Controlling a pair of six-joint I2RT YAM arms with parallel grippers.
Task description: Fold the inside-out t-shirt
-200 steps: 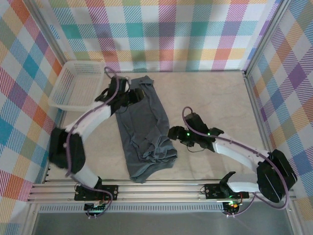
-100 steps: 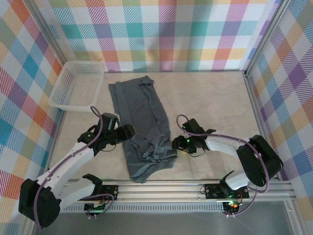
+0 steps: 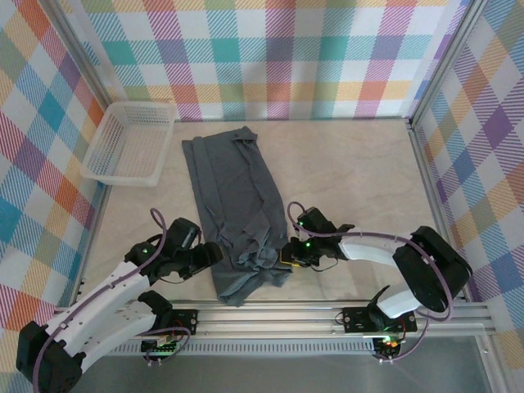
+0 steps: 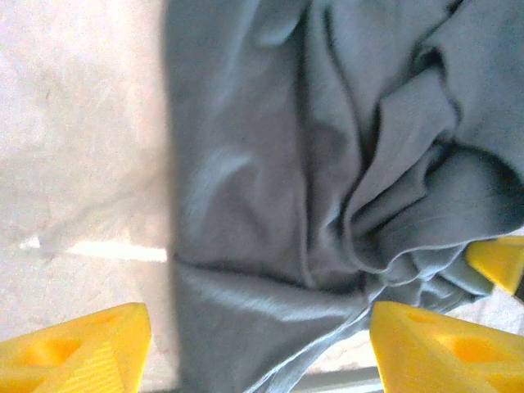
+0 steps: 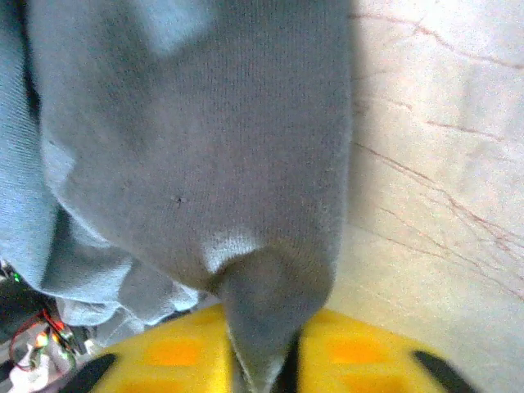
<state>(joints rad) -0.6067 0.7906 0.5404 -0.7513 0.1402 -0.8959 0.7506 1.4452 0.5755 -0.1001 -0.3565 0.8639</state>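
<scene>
The inside-out t-shirt lies on the worktop as a long narrow band, left of centre. Its far end is near the white basket and its near end almost reaches the rail the arms stand on. Its long axis runs from far to near, slanting a little to the right as it comes toward the arms. The far stretch is smooth and flat, while the near stretch is rumpled into folds along its right side. I can't make out which end is the neck.

The right gripper sits at that rumpled right edge. Seen from its own wrist, its jaws are clenched on a tuck of the cloth, which runs down between them. The left gripper is low at the opposite, left edge of the same near stretch. Its yellow fingers stand wide apart with cloth beneath them and nothing grasped.

My guess is that one side is pinned and the other is about to be taken, so the near end can be lifted evenly and laid over toward the far end.
</scene>
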